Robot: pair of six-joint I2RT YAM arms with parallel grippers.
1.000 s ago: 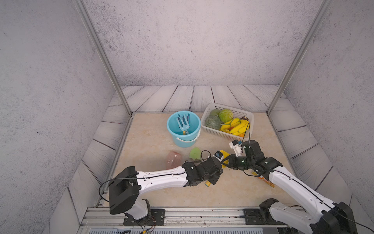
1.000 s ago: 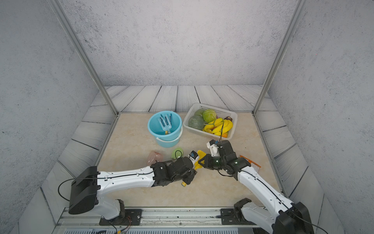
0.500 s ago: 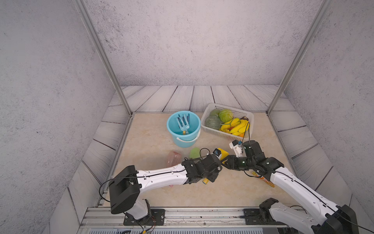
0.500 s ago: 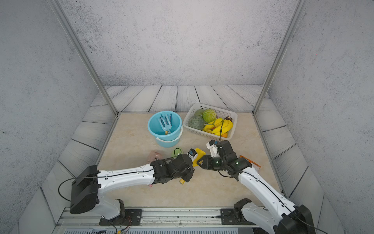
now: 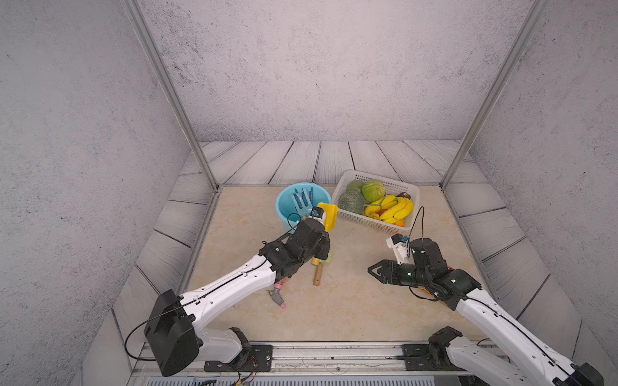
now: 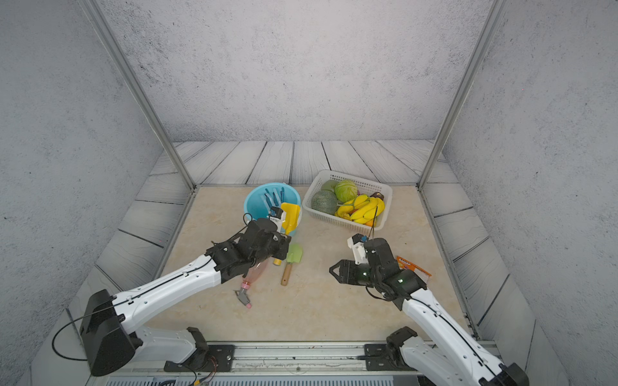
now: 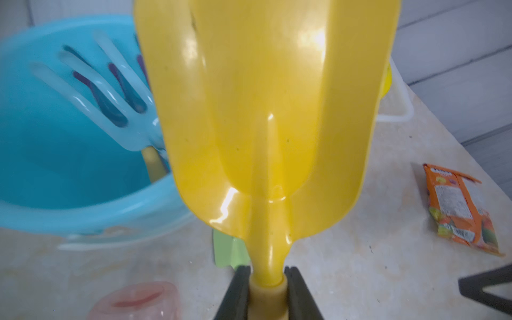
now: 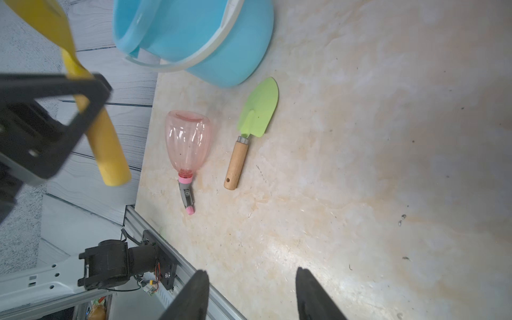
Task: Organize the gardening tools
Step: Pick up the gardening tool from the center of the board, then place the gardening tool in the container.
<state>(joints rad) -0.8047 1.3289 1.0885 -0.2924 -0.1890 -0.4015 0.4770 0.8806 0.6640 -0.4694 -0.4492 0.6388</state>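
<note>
Now our left pincer (image 7: 267,277) grips the yellow plastic scoop (image 7: 266,110) by its handle, raised beside the light-blue plastic bucket (image 7: 83,216). We should clear the rim before releasing. Our right pincer (image 8: 251,271) hangs open, empty.

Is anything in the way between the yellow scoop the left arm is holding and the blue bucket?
Nothing visible. The left end effector grips the yellow scoop right by the blue bucket rim. The mouth is open, and the pale blue fork leaning inside leaves room.
</note>
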